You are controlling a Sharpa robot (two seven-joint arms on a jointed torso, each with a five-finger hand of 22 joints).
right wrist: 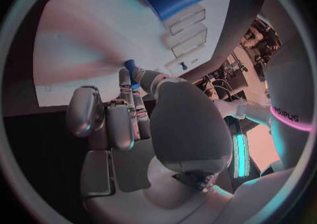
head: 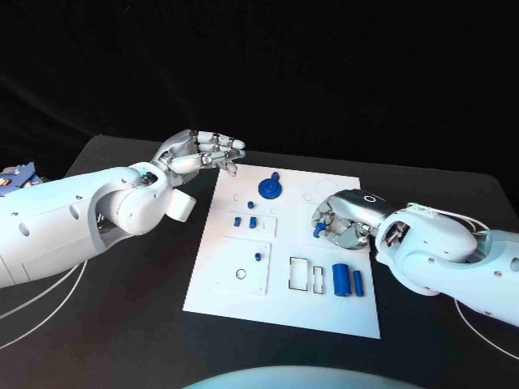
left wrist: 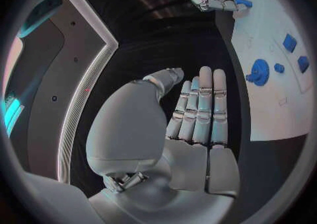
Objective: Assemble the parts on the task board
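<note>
While the right hand pinches a small blue part over the task board and the left hand hovers empty at its far-left corner, assembly appears partial: two blue cylinders lie loose.

The task board looks like smooth matt white plastic; the parts on it, such as the two blue cylinders, look like matt blue plastic. Both arms wear glossy white plastic shells. The left hand and right hand have a silvery, metallic sheen. The table looks dull black and matt
</note>
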